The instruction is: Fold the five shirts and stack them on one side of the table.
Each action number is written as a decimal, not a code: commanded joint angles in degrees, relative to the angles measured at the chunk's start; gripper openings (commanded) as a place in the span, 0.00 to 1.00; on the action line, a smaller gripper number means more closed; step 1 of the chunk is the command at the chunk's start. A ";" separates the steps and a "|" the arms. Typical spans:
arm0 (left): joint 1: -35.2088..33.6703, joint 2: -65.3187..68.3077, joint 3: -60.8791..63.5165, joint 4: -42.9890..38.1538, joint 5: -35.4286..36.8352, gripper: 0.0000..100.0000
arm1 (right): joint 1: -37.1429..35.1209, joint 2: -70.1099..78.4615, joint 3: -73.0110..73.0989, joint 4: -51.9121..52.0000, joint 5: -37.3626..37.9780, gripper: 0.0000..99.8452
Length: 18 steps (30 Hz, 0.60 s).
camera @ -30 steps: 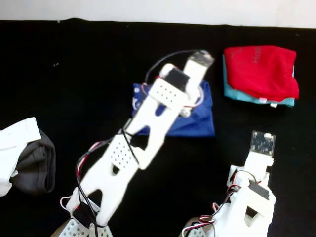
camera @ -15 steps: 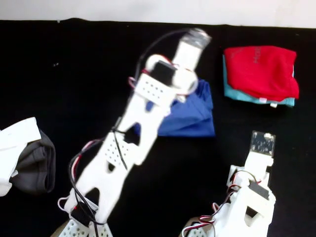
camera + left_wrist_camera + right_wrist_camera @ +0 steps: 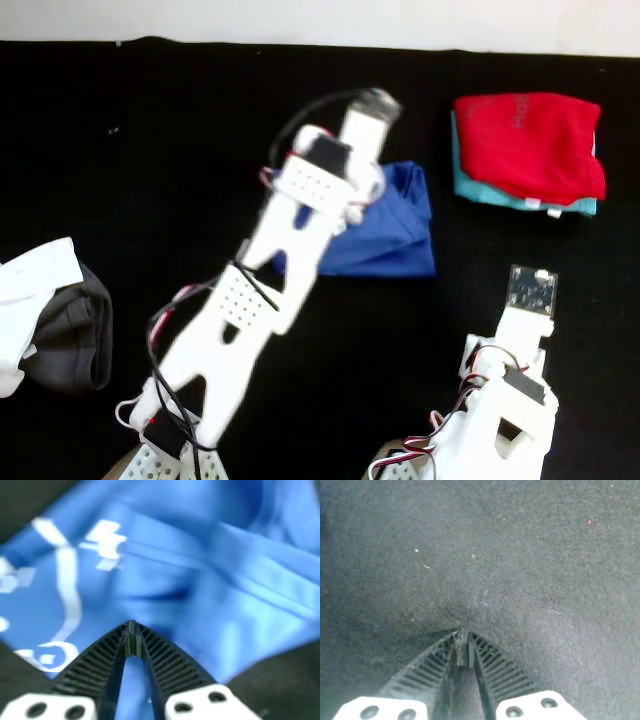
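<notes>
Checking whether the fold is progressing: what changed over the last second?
The left gripper, shut, swung leftward with its arm across the blue shirt, which barely shifted. The right gripper, the red-and-teal stack, the white shirt and the grey shirt stayed put.

Both arms white plastic. left arm (image 3: 238, 310): flat links w/ cut-outs + dot-grid holes, black servo block (image 3: 330, 156) just behind gripper, black cable (image 3: 300, 122) looping there, red/white wires too. right arm (image 3: 535, 420): same build, small circuit board (image 3: 531, 291) at gripper end. left gripper (image 3: 131, 630) & right gripper (image 3: 463, 637): black ribbed fingers, white base w/ round screw holes.
</notes>
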 commanded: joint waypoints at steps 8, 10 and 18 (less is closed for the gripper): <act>10.59 -5.58 -2.33 2.02 0.53 0.01 | 0.31 -0.04 0.66 -1.27 0.44 0.01; 11.30 -9.01 -2.24 2.02 0.62 0.01 | 0.31 -0.04 0.66 -1.27 0.44 0.01; 4.09 -17.10 -2.07 1.76 0.18 0.01 | 0.31 -0.04 0.66 -1.27 0.53 0.01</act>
